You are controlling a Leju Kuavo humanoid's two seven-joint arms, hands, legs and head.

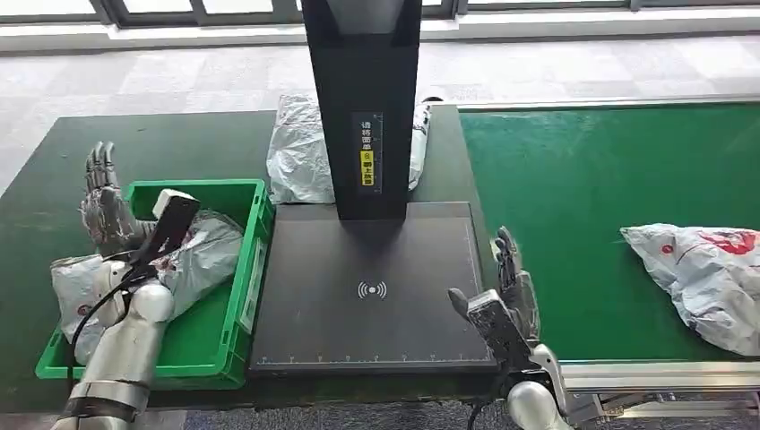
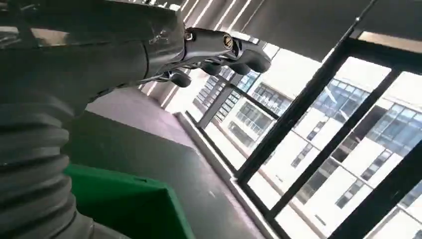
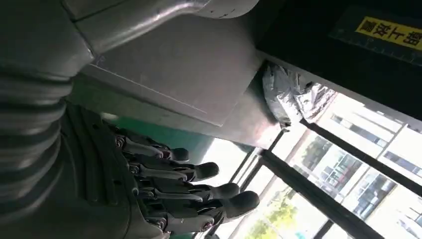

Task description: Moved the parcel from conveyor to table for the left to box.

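We see the crumpled white plastic parcel (image 1: pixel 703 282) lying on the green conveyor belt (image 1: pixel 582 197), well apart from our right hand (image 1: pixel 511 291), which hangs empty with fingers extended beside the black scanner plate (image 1: pixel 367 296). Our left hand (image 1: pixel 106 202) is spread and empty above the green plastic crate (image 1: pixel 228 269). We judge the pickup not yet begun; next calls for reaching right.

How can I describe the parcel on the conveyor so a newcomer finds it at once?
Start at the bright green conveyor, on the robot's right of the black scanner pad. The parcel lies at its far right edge, a crumpled white bag with red print. The other bags are grey and lie in the green bin or behind the scanner post.
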